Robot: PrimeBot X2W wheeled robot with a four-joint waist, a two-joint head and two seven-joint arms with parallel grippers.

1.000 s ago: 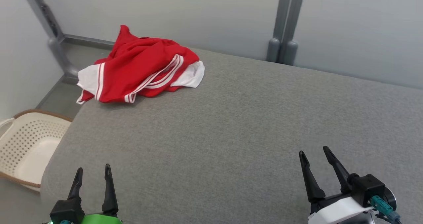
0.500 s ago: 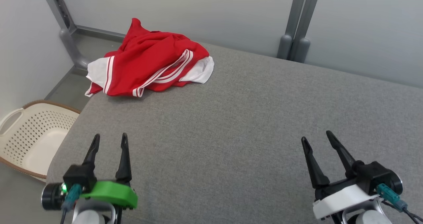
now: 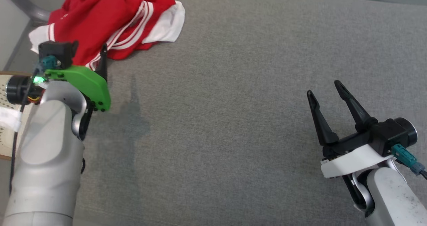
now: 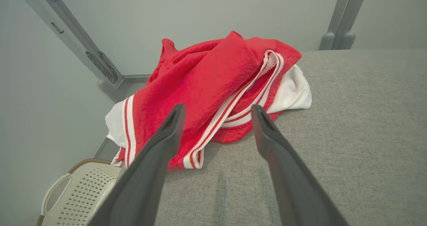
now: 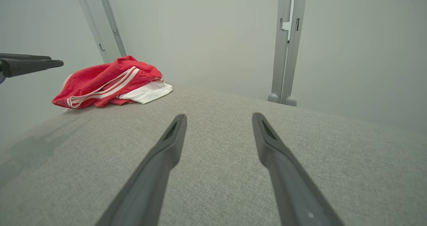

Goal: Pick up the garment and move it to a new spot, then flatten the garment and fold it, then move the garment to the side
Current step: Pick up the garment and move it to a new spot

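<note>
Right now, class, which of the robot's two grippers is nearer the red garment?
The left gripper, on the green mount: its open fingers point at the garment's striped hem. The right gripper, on the white mount, is far across the grey surface.

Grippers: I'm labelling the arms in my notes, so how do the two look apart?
Left gripper: long dark fingers, green mount, lit green lamp, teal connector, silver forearm. Right gripper: same fingers, white mount, teal plug with dark cable.

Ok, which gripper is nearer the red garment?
Left. The left gripper hovers open at the edge of the garment; the right gripper sits far across the grey surface.
</note>
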